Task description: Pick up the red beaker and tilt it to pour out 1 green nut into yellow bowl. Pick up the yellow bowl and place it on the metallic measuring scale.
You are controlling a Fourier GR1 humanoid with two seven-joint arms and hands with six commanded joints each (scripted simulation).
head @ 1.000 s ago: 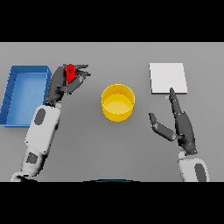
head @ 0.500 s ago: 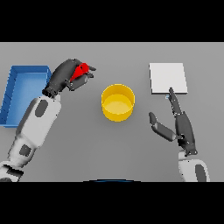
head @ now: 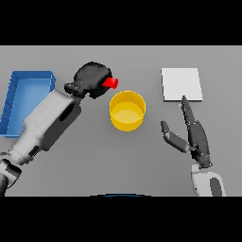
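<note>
at the far left sits the blue tray (head: 19,90). since a second ago the left hand (head: 92,80) has carried the red beaker (head: 111,83) from beside the tray toward the centre and tipped it. the fingers are curled around it, its mouth just left of the yellow bowl (head: 127,110); pouring seems near. at right, the right hand (head: 191,132) is relaxed below the scale (head: 181,84).

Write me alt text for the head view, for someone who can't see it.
The robot's left hand grips a red beaker, tipped toward the rim of a yellow bowl at the middle of a grey table. The right hand rests open just below a white square scale; a blue tray sits far left.
</note>
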